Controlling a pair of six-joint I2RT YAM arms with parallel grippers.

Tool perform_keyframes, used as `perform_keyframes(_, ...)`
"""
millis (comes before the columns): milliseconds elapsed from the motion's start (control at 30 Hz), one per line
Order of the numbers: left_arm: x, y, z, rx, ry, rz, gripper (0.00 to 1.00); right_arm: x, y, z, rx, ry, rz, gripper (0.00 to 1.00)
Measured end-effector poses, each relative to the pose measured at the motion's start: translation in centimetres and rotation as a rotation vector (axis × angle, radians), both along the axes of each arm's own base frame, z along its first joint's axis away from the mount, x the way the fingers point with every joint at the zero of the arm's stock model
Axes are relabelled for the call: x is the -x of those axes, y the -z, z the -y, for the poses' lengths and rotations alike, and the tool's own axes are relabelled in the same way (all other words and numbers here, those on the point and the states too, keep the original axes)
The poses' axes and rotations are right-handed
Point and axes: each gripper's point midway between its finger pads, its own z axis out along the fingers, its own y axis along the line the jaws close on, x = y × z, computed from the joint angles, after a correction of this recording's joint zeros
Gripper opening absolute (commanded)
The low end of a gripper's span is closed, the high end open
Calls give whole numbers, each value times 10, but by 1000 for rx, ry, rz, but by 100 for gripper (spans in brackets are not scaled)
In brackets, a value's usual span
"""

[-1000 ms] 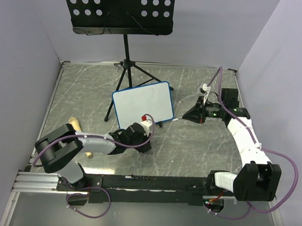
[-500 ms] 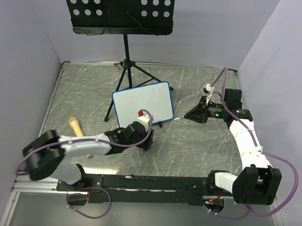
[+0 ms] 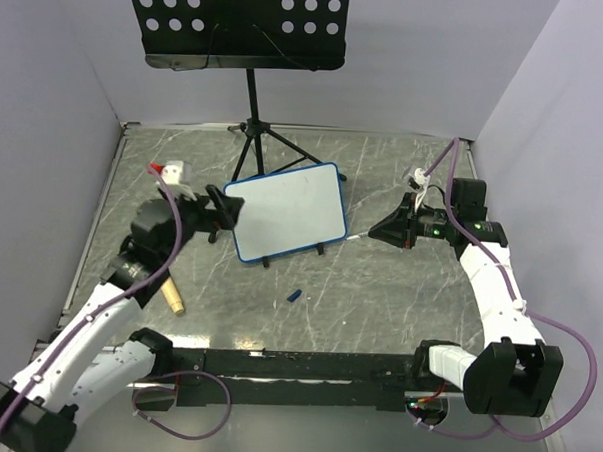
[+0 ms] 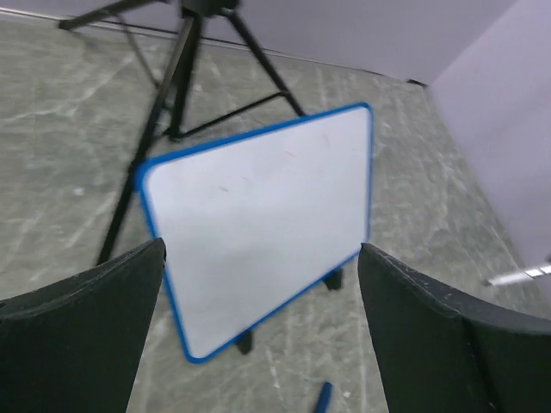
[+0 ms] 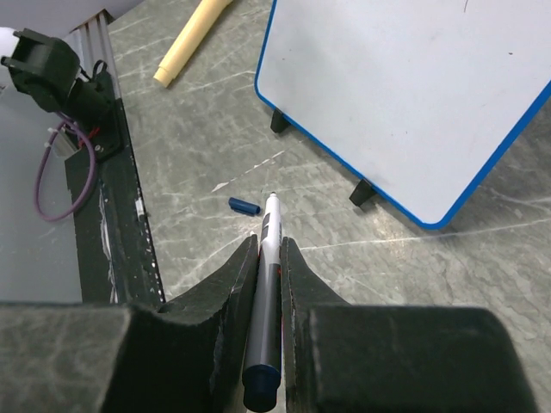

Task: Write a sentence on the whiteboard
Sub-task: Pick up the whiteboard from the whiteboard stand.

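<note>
The whiteboard (image 3: 287, 210) stands tilted on small black feet, blue-framed, mid-table; its white face (image 4: 258, 215) looks blank and no sentence is in view on it. My left gripper (image 3: 225, 211) hovers open at the board's left edge, nothing between its fingers (image 4: 86, 318). My right gripper (image 3: 379, 231) is shut on a white marker (image 5: 269, 275) with a dark blue end. The marker's tip points toward the board's right corner and is apart from it. A small blue cap (image 3: 294, 296) lies loose on the table in front of the board.
A black perforated music stand (image 3: 238, 23) rises behind the board, its tripod legs (image 3: 247, 154) reaching down beside the board's far left corner. A pale wooden stick (image 3: 170, 295) lies at the near left. The black base rail (image 3: 295, 366) runs along the near edge. Walls close in on three sides.
My left gripper has opened and its arm has swung from the board's near edge up to its left side. The blue cap now lies on the table. The right gripper barely shifted.
</note>
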Motion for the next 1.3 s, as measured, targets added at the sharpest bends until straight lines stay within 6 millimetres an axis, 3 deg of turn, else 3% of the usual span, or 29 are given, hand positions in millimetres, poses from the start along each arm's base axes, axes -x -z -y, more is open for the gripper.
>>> perform_keyframes(100,-13,7,-24,11,-13,-37,97,1,2,0,-1,-1,-4,0)
perform_keyframes(300,-32,45,-45,94,58,-156,98,2,5,0,1,-4,-9,0)
perform_keyframes(433,-34,72,-43,119,125,-219,99,1,9,0,0,-9,-25,0)
perform_keyframes(600,-38,92,-37,124,201,-253,95,0,15,0,-1,-11,-52,0)
perform_keyframes(833,-57,119,-51,113,219,-299,88,3,15,-1,-10,-28,-58,0)
perform_keyframes(1067,-59,128,-43,67,329,-278,86,4,18,-3,-13,-41,-73,0)
perform_keyframes(1300,-57,113,-41,28,362,-212,89,6,18,-5,-12,-50,-70,0)
